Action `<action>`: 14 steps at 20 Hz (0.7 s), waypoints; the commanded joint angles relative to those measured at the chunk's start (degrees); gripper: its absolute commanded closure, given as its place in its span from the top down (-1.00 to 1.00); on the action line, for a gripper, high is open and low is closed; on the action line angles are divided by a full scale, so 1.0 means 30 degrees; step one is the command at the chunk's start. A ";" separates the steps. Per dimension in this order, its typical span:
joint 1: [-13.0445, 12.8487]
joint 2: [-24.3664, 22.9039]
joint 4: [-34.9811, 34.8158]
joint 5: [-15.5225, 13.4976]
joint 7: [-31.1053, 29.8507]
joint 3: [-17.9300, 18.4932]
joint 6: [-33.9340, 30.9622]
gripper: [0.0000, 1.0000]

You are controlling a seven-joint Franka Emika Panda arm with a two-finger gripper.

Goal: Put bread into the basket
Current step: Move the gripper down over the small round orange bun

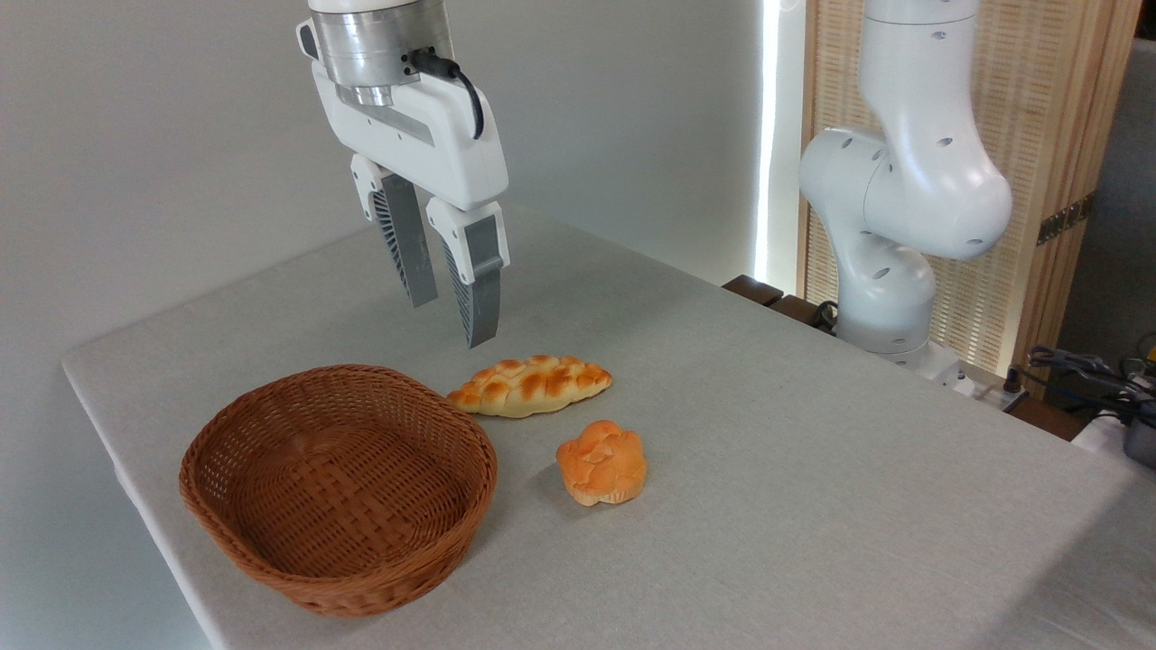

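The bread (601,461), a small round orange-golden bun with a lobed top, lies on the grey table right of the basket. The basket (339,487) is a wide shallow oval of reddish-brown wicker with nothing inside, standing near the table's left front. My gripper (450,320) hangs in the air above and behind both, up and to the left of the bun, well clear of it. Its two grey fingers (477,289) are apart and hold nothing.
A longer pale braided loaf (530,385) lies just behind the bun, close to the basket's far rim and below the gripper. The arm's white base (890,271) stands at the table's right rear. Cables and gear (1097,375) sit at the far right.
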 commanded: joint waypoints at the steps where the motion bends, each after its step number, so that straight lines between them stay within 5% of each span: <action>1: -0.0093 -0.0825 -0.1860 0.0042 0.0136 0.0307 0.0775 1.00; 8: -0.0065 -0.0827 -0.1898 0.0042 0.0165 0.0308 0.0806 1.00; 14: -0.0006 -0.2436 -0.5116 0.0071 0.1600 0.0540 0.2388 1.00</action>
